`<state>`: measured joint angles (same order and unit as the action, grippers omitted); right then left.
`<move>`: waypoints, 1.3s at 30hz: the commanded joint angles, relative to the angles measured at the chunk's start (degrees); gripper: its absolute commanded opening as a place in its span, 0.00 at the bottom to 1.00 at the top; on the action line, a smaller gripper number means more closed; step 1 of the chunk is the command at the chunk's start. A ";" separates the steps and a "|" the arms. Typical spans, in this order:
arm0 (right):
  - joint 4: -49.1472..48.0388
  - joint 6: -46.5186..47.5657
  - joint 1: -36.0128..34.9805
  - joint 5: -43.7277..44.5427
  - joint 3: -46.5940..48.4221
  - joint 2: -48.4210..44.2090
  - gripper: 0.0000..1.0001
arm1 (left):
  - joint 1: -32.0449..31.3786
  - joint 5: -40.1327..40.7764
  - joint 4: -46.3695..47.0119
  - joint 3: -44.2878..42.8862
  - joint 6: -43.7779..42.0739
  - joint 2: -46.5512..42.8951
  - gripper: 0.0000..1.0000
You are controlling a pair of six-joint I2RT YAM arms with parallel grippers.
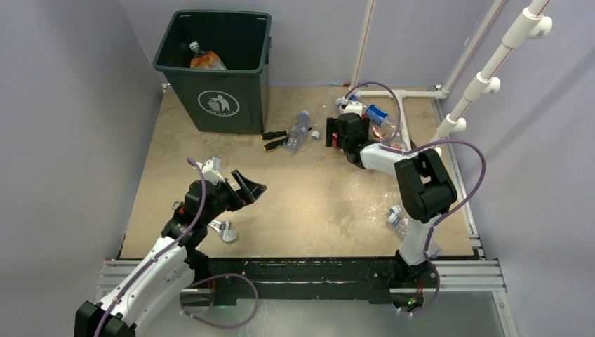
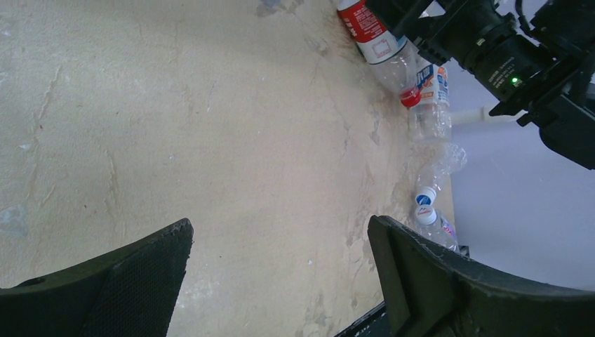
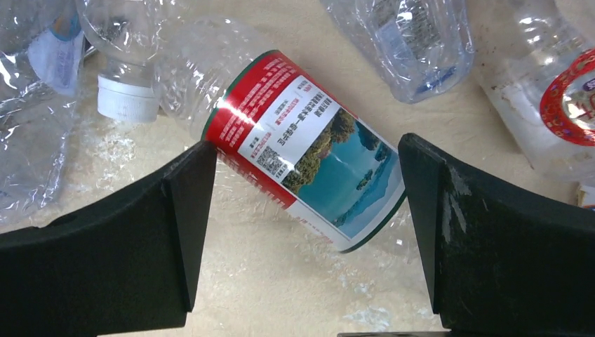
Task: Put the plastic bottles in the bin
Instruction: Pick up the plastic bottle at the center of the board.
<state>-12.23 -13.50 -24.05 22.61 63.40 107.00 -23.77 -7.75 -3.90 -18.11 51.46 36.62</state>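
Nearest the arms, the left fingers [image 2: 421, 281] hang spread wide over bare counter [image 1: 316, 203], holding nothing. A wrench [image 1: 223, 230] lies just beside that arm and is best left alone. By the right arm's base a few clear bottles [image 1: 398, 219] lie at the counter's right edge, waiting their turn. Farther out, one loose bottle [image 1: 298, 130] rests against the screwdrivers [image 1: 275, 139].

The step in hand belongs to the right fingers [image 3: 140, 232], which reach into the far right cluster. They stand wide apart on either side of a red-labelled bottle [image 3: 295, 140] that lies on its side, slanted across the gap. Whether the tips are down at the bottle's level or above it, I cannot tell from the wrist view.

To do this well, I judge the wrist should turn so the fingers close square across the label rather than along its slant. They should come low enough to catch the fullest part of the body and close gently, since thin plastic buckles and may squirt out. Other bottles crowd close around it, so a straight lift would avoid dragging them.

Farthest off, the bin [image 1: 163, 53] stands at the far left corner with one orange-labelled bottle [image 1: 205, 60] inside. The carry must clear its rim.
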 commanded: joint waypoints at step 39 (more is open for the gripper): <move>-2.09 -10.82 -1.92 -16.30 -7.57 -4.67 0.65 | -0.22 -0.33 -4.60 -3.89 -1.63 -6.50 0.98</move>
<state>-8.69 -22.63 -25.76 9.04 57.63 105.95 -23.77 -7.49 -10.07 -19.64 51.37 31.75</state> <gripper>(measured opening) 0.694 0.959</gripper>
